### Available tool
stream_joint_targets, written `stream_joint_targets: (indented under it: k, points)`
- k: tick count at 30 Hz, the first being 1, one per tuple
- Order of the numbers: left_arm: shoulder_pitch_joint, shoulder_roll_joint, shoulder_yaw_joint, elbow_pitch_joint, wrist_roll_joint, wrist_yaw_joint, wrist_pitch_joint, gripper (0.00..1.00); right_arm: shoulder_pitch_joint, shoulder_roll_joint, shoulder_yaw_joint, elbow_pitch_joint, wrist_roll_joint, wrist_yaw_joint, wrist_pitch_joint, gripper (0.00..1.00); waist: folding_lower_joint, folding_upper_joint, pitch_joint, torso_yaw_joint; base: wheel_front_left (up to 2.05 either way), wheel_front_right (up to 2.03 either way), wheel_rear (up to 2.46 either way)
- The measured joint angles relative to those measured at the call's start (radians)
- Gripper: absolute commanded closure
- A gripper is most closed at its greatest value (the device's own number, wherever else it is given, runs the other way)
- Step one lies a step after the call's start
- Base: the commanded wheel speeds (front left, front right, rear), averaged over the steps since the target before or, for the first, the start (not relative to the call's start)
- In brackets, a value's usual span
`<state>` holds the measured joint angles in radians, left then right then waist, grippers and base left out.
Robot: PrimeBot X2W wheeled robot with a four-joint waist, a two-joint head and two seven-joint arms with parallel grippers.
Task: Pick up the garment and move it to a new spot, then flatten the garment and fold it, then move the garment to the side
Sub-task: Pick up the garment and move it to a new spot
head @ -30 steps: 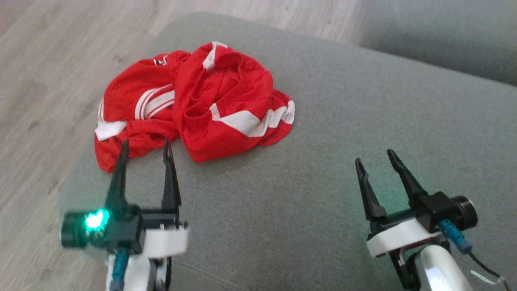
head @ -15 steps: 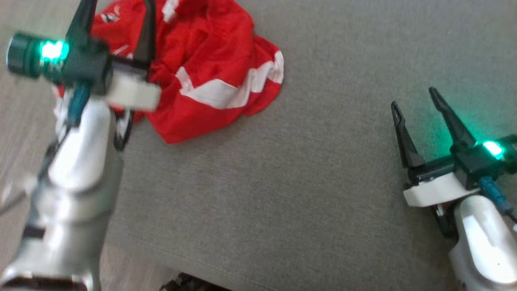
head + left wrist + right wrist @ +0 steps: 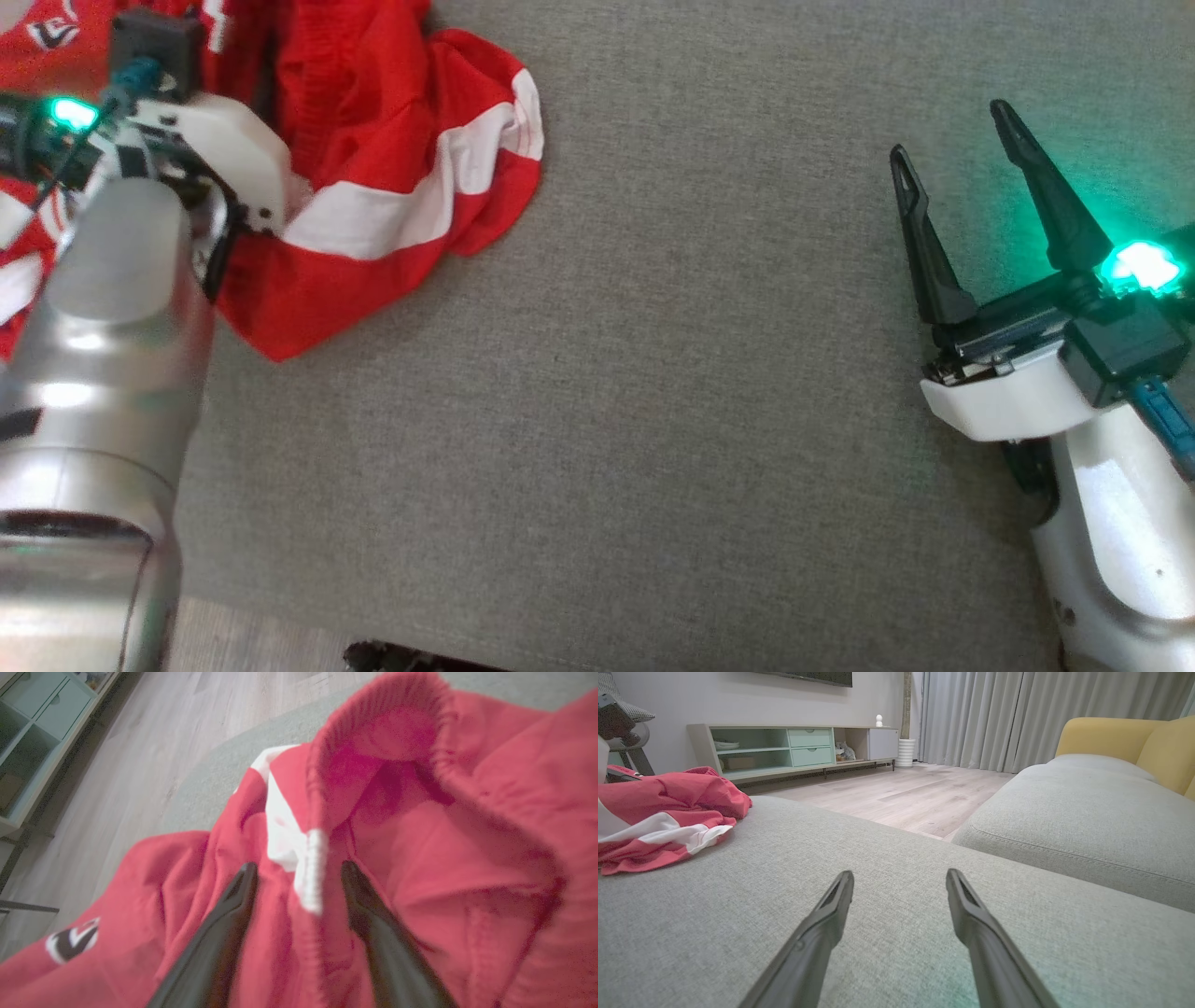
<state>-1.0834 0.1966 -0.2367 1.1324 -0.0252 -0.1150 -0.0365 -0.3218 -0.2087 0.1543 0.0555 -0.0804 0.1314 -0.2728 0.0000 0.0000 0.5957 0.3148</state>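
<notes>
Garment (image 3: 444,849) betw. spread L end effector (image 3: 299,865)

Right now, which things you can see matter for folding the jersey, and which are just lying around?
For the job: red jersey, left claw open astride a fold, right claw open, grey cushion.
Lying about: green cabinet, yellow sofa back, curtains.
</notes>
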Motion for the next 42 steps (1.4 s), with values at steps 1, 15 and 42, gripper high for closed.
stream_joint_targets:
  k: [1, 15, 42]
  points:
    - [-0.01, 0.005, -0.003, 0.006, 0.0, 0.002, -0.021, 0.94, -0.001, 0.0, 0.0, -0.005, 0.0, 0.0, 0.0, 0.0, 0.0, 0.0, 0.004, -0.003, 0.0, 0.0, 0.0]
    - [-0.068, 0.008, -0.059, -0.124, 0.042, 0.106, -0.213, 1.0, 0.019, 0.057, -0.01, 0.091, 0.012, 0.0, 0.01, 0.0, 0.0001, 0.0, -0.124, -0.028, 0.0, 0.0, 0.0]
    - [0.098, -0.115, -0.229, -0.607, -0.183, -0.009, -0.06, 1.0, 0.168, 0.15, 0.008, 0.066, 0.204, 0.0, 0.011, 0.0, 0.0, 0.0001, -0.383, -0.576, 0.0, 0.0, 0.0]
